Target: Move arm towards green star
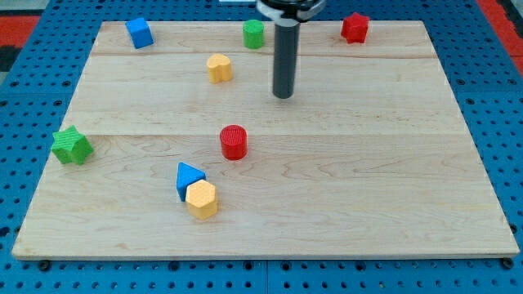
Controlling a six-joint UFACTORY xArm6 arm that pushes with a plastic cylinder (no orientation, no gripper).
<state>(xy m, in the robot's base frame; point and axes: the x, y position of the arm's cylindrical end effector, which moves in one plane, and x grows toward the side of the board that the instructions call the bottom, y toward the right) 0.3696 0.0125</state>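
The green star (pixel 72 146) lies near the board's left edge, at mid height in the view. My tip (pixel 283 95) stands on the board in the upper middle, far to the right of the star and above it in the view. The red cylinder (pixel 234 141) lies between them, below and left of the tip. The yellow block (pixel 219 68) is left of the tip, and the green cylinder (pixel 253 34) is above and left of it.
A blue cube (pixel 140 33) sits at the top left and a red star-like block (pixel 355 28) at the top right. A blue triangle (pixel 189 178) touches a yellow hexagon (pixel 202 199) at the lower middle. The wooden board (pixel 368 188) lies on a blue pegboard.
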